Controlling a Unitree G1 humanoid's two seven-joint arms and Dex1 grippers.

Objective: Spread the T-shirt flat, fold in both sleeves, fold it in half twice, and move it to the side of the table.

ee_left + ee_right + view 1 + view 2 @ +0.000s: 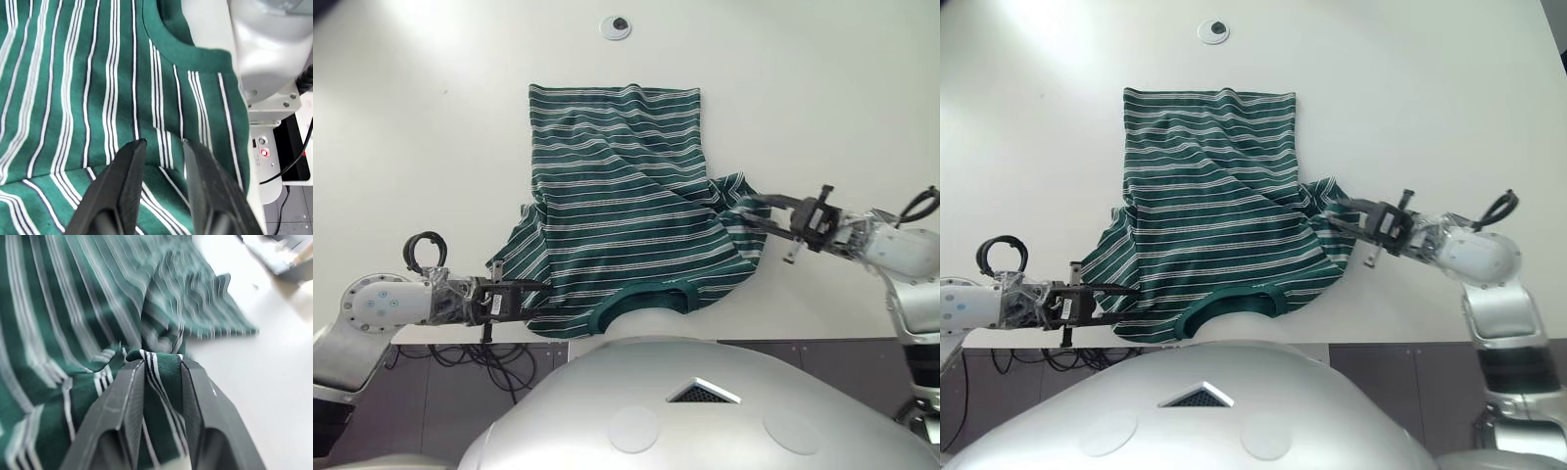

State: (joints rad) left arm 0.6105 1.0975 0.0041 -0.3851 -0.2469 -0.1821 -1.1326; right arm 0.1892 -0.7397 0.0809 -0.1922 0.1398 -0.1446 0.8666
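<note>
Table room flanks T-shirt — 1 disc beyond.

A dark green striped fabric T-shirt is seen, crossed by bundles of thin white lines edged with dark navy. Its ribbed neckband, just beyond the matte black two-fingered left claw, is left plain green, without stripes. The fold pinched in the matte black two-fingered right claw is marked with the same white and navy lines. The smooth table top outside both claws is coloured plain white. A small round white disc with a dark centre is seen far beyond both claws.
</note>
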